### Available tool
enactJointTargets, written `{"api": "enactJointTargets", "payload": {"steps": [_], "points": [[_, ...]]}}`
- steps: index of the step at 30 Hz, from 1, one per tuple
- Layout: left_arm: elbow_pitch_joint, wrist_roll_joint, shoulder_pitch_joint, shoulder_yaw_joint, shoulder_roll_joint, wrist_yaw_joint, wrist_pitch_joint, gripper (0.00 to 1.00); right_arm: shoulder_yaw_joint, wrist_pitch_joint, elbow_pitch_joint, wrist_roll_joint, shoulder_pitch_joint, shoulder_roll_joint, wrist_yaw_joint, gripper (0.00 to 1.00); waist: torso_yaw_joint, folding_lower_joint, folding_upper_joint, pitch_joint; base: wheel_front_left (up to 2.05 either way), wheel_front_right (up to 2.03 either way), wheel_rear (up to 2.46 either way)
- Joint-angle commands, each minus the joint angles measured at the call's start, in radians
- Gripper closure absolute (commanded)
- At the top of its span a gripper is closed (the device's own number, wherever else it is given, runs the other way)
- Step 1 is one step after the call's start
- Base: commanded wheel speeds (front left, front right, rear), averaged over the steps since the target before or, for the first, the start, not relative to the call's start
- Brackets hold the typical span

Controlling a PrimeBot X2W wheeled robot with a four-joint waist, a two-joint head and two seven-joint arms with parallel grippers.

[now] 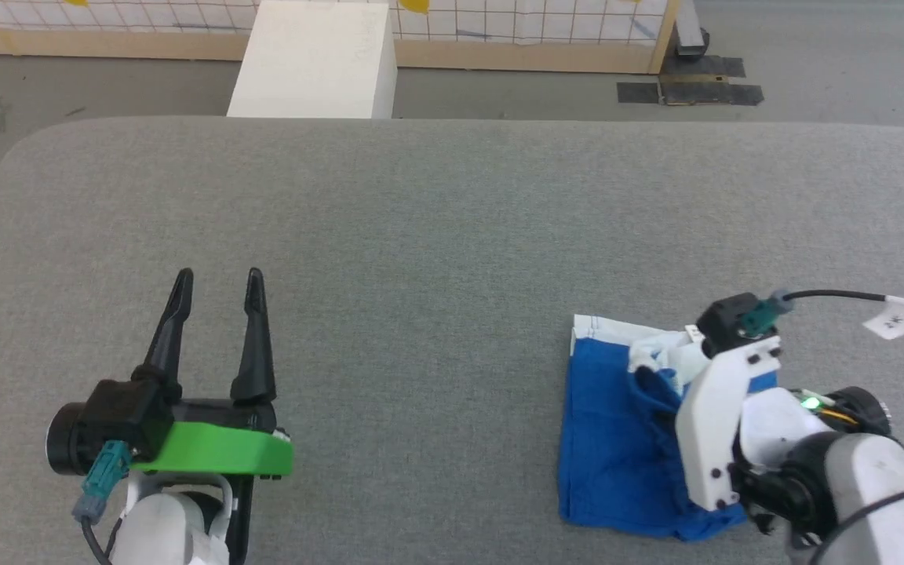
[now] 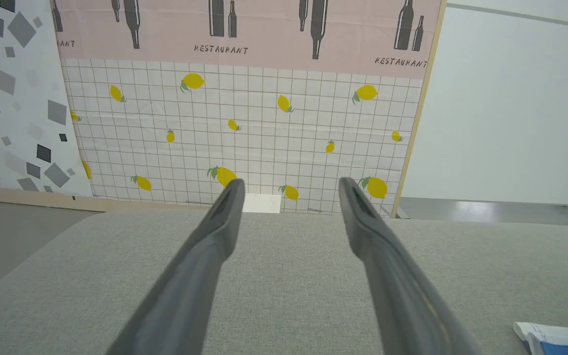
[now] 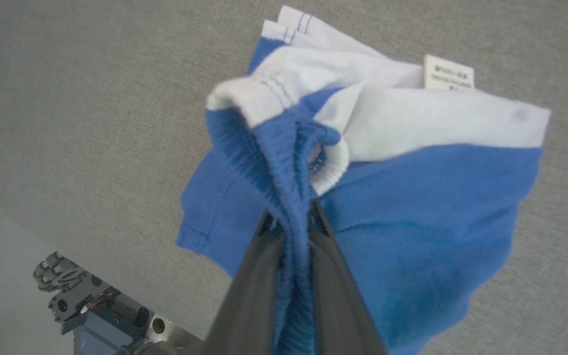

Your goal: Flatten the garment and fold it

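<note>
Right wrist view: blue shorts (image 3: 427,197) bunched up, gathered waistband (image 3: 264,162) clamped tight in the right gripper (image 3: 291,219), white tag (image 3: 448,73) at the far edge. They lie near right on the grey table (image 1: 421,235). Left gripper (image 1: 219,276) sits near left, fingers spread, holding nothing. My call: draw the waistband out slowly so the legs spread flat rather than drag in a heap. White block (image 1: 315,63) past the far edge: contents, can't tell.

A staged test lab was indicated: a grey cloth-covered table (image 1: 452,196) was set before wood-framed lemon-print backdrop panels (image 2: 244,123), with black tape (image 1: 691,92) on the floor (image 1: 852,71).
</note>
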Motion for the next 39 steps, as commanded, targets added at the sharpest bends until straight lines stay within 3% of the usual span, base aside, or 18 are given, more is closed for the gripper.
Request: {"api": "enactJointTargets", "payload": {"steps": [1, 11, 12, 13, 18, 24, 31, 34, 39], "points": [[-0.006, 0.006, 0.010, -0.001, -0.005, -0.005, -0.005, 0.00, 0.004, -0.023, 0.025, -0.012, -0.022, 0.013, -0.002, 1.00, 0.006, 0.0000, 0.0000, 0.005, 0.00, 0.00, 0.00], [-0.014, 0.010, -0.003, 0.002, -0.007, -0.016, -0.005, 0.00, 0.078, -0.125, 0.271, -0.121, -0.115, 0.057, -0.002, 1.00, 0.013, 0.0000, 0.0000, 0.033, 0.00, 0.00, 0.00], [-0.013, 0.010, -0.003, 0.001, -0.007, -0.016, -0.005, 0.00, 0.090, -0.136, 0.285, -0.127, -0.122, 0.059, -0.002, 0.56, 0.013, 0.0000, 0.0000, 0.033, 0.00, 0.00, 0.00], [-0.011, 0.010, -0.003, 0.001, -0.007, -0.017, -0.005, 0.00, 0.101, -0.145, 0.301, -0.130, -0.128, 0.061, -0.002, 0.00, 0.011, 0.0000, 0.0000, 0.033, 0.00, 0.00, 0.00], [-0.008, 0.011, 0.001, 0.005, -0.008, -0.018, -0.005, 0.00, 0.154, -0.184, 0.291, -0.110, -0.157, 0.068, -0.002, 0.00, -0.003, 0.0000, 0.0000, 0.025, 0.00, 0.00, 0.00], [-0.006, 0.017, 0.009, 0.024, -0.008, -0.021, -0.005, 0.00, 0.151, -0.201, 0.129, -0.052, -0.154, 0.046, -0.002, 0.00, -0.031, 0.0000, 0.0000, 0.007, 0.00, 0.00, 0.00], [-0.021, 0.029, 0.010, 0.045, -0.008, -0.023, -0.005, 0.00, -0.082, -0.236, -0.070, -0.050, -0.072, 0.045, -0.002, 0.00, -0.061, 0.0000, 0.0000, 0.010, 0.00, 0.00, 0.00], [-0.024, 0.031, 0.005, 0.043, -0.008, -0.025, -0.005, 0.00, -0.165, -0.237, -0.078, -0.105, -0.015, 0.035, -0.002, 0.00, -0.064, 0.0000, 0.0000, 0.018, 0.00, 0.00, 0.00], [-0.025, 0.031, -0.001, 0.040, -0.008, -0.026, -0.005, 0.00, -0.181, -0.230, -0.022, -0.163, 0.057, 0.025, -0.002, 0.00, -0.063, 0.0000, 0.0000, 0.034, 0.00, 0.00, 0.00]]}}
